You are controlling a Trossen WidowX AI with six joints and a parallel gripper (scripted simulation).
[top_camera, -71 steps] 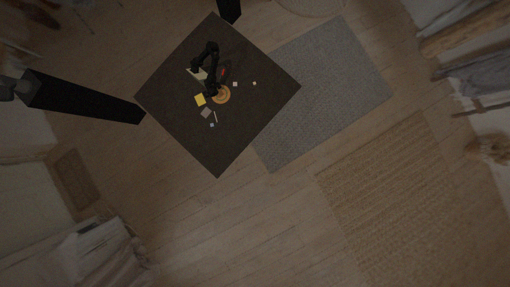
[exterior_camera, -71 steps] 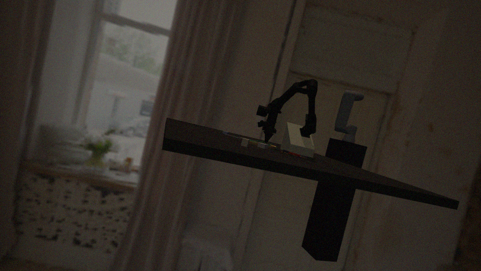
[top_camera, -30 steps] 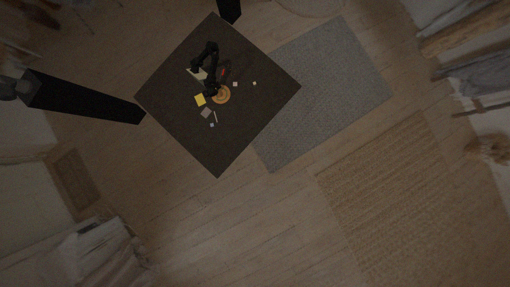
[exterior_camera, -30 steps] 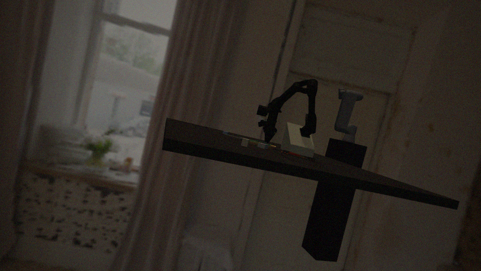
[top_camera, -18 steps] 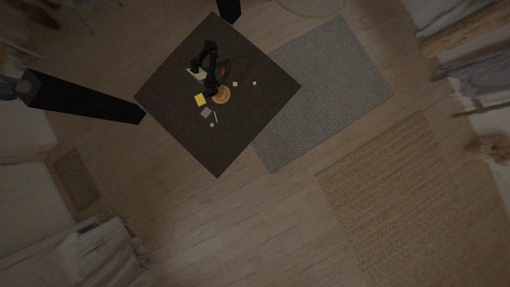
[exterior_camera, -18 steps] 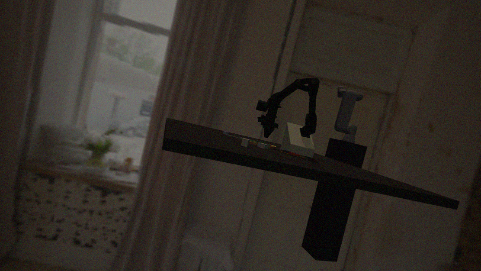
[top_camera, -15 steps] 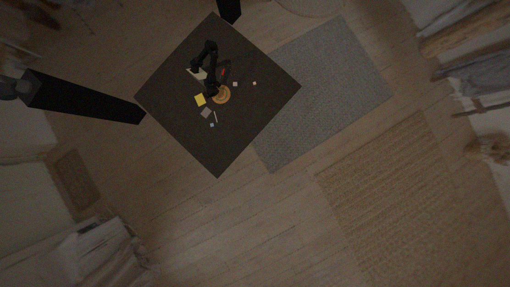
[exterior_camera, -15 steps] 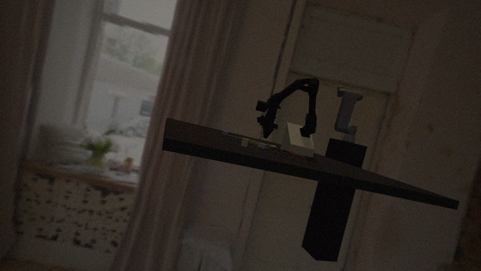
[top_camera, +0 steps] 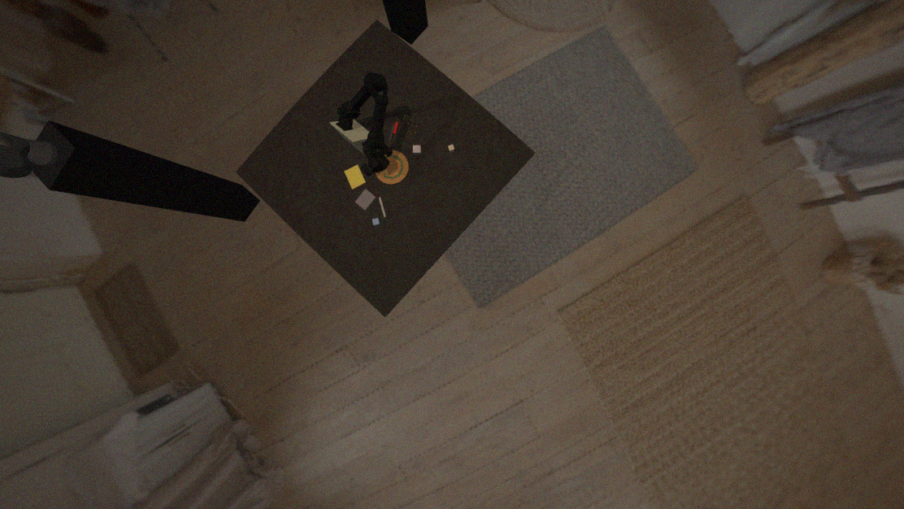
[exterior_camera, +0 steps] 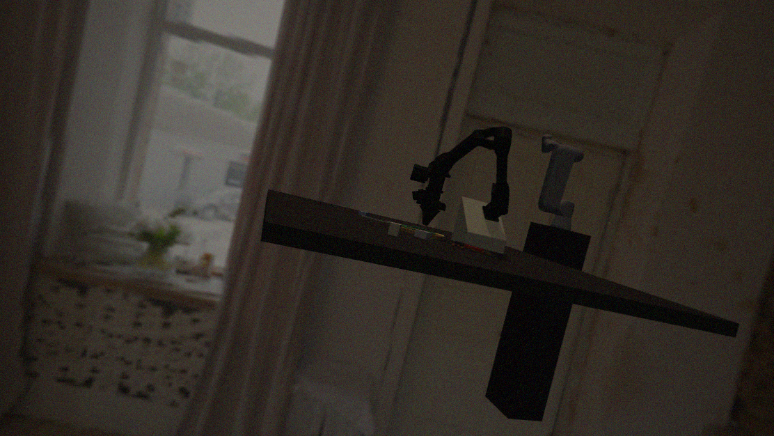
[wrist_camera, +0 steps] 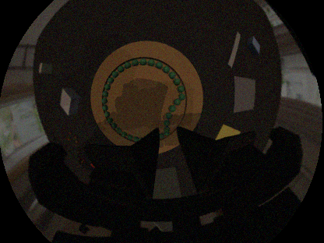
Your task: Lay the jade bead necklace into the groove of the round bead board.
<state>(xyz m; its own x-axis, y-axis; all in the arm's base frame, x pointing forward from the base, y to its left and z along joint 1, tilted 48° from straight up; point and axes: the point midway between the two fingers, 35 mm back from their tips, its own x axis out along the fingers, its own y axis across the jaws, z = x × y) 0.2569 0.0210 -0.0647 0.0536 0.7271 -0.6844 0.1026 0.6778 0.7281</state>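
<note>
The round orange-brown bead board (wrist_camera: 195, 86) (top_camera: 402, 176) lies flat on the dark table. The jade bead necklace (wrist_camera: 143, 61) is on it as a nearly full loop of green beads. In the wrist view its top and left beads follow the groove. At the lower right, several beads cut inward, off the dark groove line. My gripper (wrist_camera: 167, 130) (exterior_camera: 427, 223) is over the board's near edge, above the table, with its fingertips a small gap apart and nothing seen between them. The left finger hides some beads at the bottom of the loop.
A yellow square (top_camera: 354, 176) (wrist_camera: 227, 132), a grey-pink square (top_camera: 365, 199) (wrist_camera: 244, 93), a white stick (top_camera: 382, 207) (wrist_camera: 234, 50) and a small blue block (top_camera: 375, 221) lie beside the board. A pale cube (top_camera: 416, 149), a cream cube (top_camera: 450, 147) and a red piece (top_camera: 395, 128) are also on the table.
</note>
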